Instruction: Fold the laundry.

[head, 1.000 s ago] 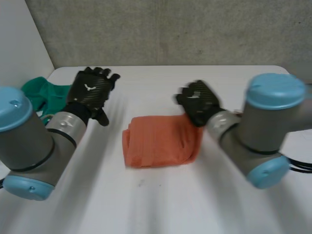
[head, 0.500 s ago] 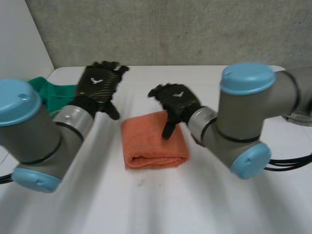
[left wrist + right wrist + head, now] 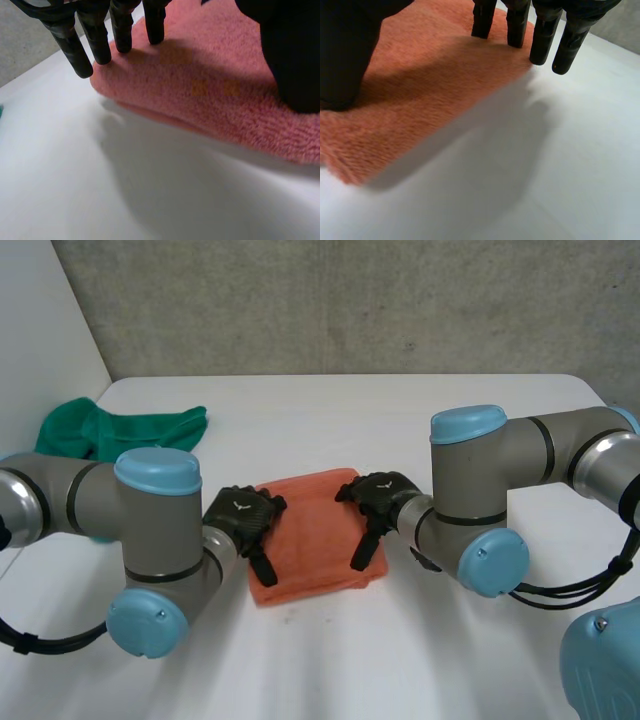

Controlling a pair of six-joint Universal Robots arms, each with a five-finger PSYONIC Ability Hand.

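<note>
Orange terry towel, folded on middle of white table, pressed at left and right edges by left hand and right hand, fingers straight, gripping nothing; likely final smoothing, next lifting clear toward crumpled green cloth far left.

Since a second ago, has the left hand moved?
Yes: the left hand came from beside the green cloth onto the left edge of the orange towel.
</note>
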